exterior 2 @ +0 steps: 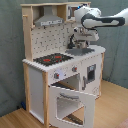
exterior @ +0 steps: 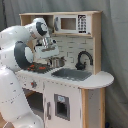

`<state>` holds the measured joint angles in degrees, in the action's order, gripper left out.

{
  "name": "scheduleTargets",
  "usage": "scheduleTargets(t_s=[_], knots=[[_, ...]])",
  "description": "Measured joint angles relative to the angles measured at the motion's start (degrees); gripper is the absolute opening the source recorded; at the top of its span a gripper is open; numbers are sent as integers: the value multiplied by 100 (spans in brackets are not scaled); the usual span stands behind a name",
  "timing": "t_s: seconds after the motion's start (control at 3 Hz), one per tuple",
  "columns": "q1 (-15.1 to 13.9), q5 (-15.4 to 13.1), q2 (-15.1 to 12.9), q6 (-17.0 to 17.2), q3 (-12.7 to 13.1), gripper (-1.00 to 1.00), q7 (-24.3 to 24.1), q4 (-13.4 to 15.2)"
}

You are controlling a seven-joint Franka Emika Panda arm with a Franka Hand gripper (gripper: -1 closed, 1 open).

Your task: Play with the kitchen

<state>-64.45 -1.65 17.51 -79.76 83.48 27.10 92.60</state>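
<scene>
Currently the gripper (exterior: 56, 62) hangs low over the kitchen (exterior 2: 55, 75) worktop, hob (exterior 2: 52, 59) to one side, sink (exterior: 71, 74) directly below (gripper commanded closed). Risk: descending further could strike the faucet (exterior: 84, 58) just beside it.

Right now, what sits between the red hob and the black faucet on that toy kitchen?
In the first exterior view, a small metal pot stands between the hob and the faucet.

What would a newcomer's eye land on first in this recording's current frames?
Probably the tall white and light-wood kitchen, filling both exterior views, and the white arm reaching over its counter with the gripper hanging above the sink. Next, the oven door hanging open below the black-red hob in the second exterior view.
</scene>
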Motion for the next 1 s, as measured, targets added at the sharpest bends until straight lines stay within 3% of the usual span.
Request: scheduleTargets(t_s=[0.33,1.0], knots=[[146,-3,9,-342,-314,-100,0,346],[199,-3,16,-1255,-692,-100,18,1002]])
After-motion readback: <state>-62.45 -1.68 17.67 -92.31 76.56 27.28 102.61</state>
